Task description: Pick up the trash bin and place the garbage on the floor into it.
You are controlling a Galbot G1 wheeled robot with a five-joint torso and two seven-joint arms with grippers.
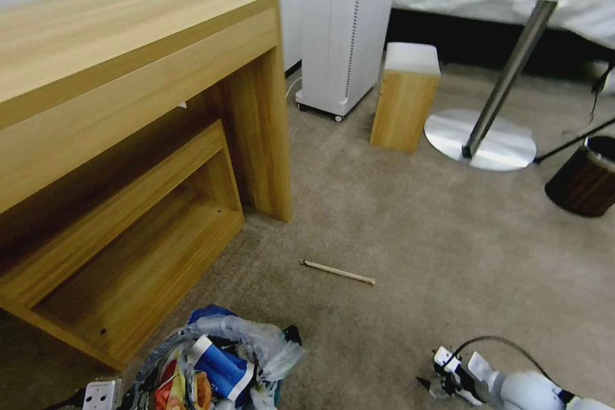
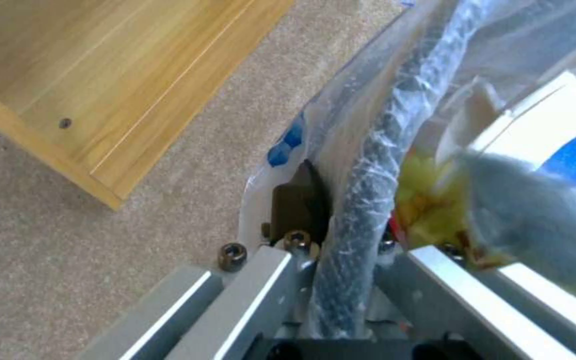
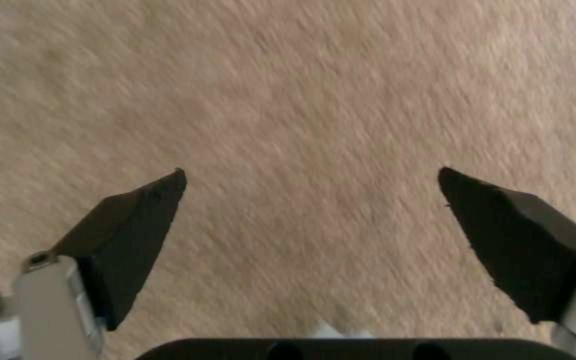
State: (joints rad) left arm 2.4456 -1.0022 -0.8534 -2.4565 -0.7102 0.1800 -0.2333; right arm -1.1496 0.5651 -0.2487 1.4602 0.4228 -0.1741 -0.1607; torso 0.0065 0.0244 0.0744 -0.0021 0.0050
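Far left, low: left gripper point(image 2: 355, 260) clamped on the bag-wrapped rim of the trash bin point(image 1: 218, 359), one jaw outside the rim, one inside. Bin carried at the bottom of the head view, just off the corner of the wooden desk point(image 1: 128, 109); already loaded with a blue-white carton point(image 1: 221, 368) and red-orange wrappers point(image 1: 173, 387).

Centre: a thin wooden stick point(image 1: 337, 271) lies flat on the floor point(image 1: 416, 237), ahead of the bin and well apart from it. Probably the last loose garbage, though the view cuts off nearer carpet.

Right: right gripper point(image 3: 311, 200) spread wide, empty, hanging over bare carpet short of the stick.

Step in hand: collecting. Next move calls for reaching forward and left, jaws straddling the stick crosswise, pinching low against the pile.
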